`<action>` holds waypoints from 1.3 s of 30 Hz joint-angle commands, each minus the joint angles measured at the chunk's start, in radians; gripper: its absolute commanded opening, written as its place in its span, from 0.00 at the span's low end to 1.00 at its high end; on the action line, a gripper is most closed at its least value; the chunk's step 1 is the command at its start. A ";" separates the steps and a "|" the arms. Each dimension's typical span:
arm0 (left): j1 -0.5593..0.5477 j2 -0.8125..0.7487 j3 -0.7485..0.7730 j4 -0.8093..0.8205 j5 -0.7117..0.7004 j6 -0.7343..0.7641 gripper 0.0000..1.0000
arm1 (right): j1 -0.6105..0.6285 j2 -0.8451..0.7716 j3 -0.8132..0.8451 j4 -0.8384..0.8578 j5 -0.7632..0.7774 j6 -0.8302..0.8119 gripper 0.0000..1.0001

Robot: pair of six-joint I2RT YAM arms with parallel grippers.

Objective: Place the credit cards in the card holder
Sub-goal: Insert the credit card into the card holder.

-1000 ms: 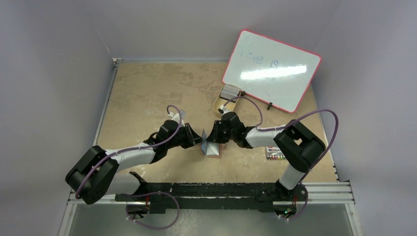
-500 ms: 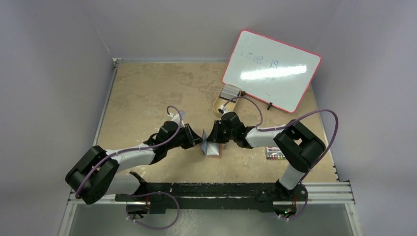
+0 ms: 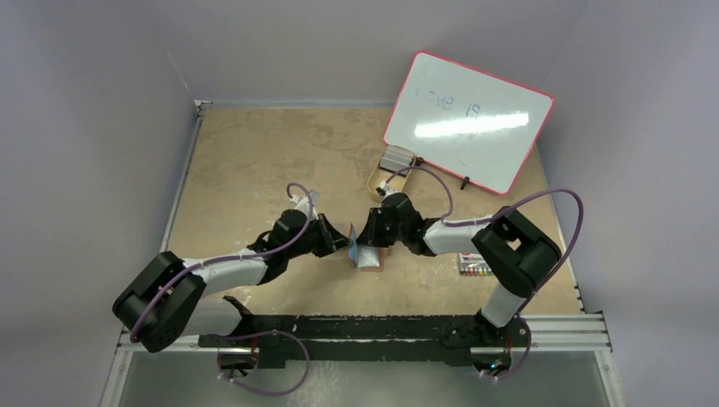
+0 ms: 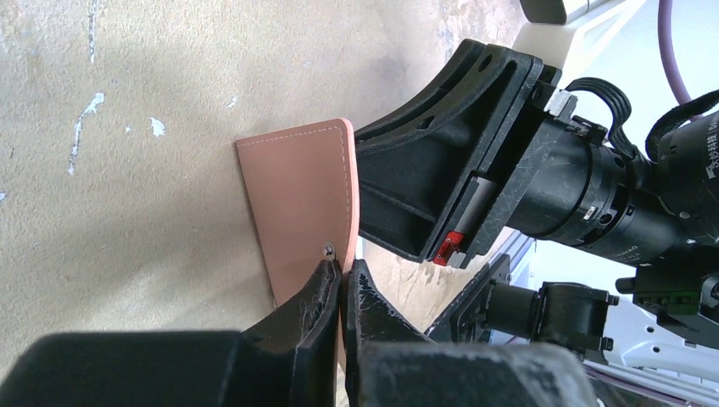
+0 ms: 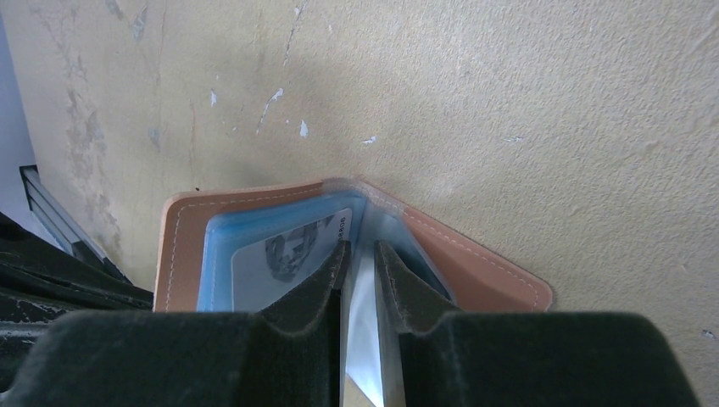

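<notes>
The reddish-brown leather bifold card holder (image 4: 297, 195) sits on the tan, paint-flecked counter (image 5: 509, 102) directly between the two grippers, and is open. The left gripper (image 4: 341, 273) is pinched together on the free edge of one leather flap, just at its fingertips. This looks meant to keep that flap lifted off the counter, so the fold stays open and the holder cannot slide away.

The right gripper (image 5: 362, 254) faces it from the other side. It holds no card; its fingertips, slightly apart, are down in the open fold at the holder's pale plastic sleeves. That position suits keeping the holder and the light-blue plastic sleeves lining it open and in place. One printed card (image 5: 288, 254) already lies in the sleeve to the left of the fingers.

Compared with a second ago, almost nothing differs. Both arms keep the same pose and the holder has not shifted. If anything, the raised flap leans slightly more toward the left gripper.
</notes>
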 commanded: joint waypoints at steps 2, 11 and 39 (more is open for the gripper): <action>-0.013 -0.006 -0.014 0.090 0.016 -0.012 0.00 | 0.006 -0.011 -0.016 -0.017 0.008 -0.016 0.19; -0.017 0.010 -0.023 0.152 0.037 -0.028 0.08 | 0.007 -0.004 -0.022 -0.001 0.002 -0.008 0.20; -0.031 -0.039 0.086 -0.131 -0.093 0.063 0.00 | 0.011 -0.259 0.093 -0.293 0.110 -0.048 0.40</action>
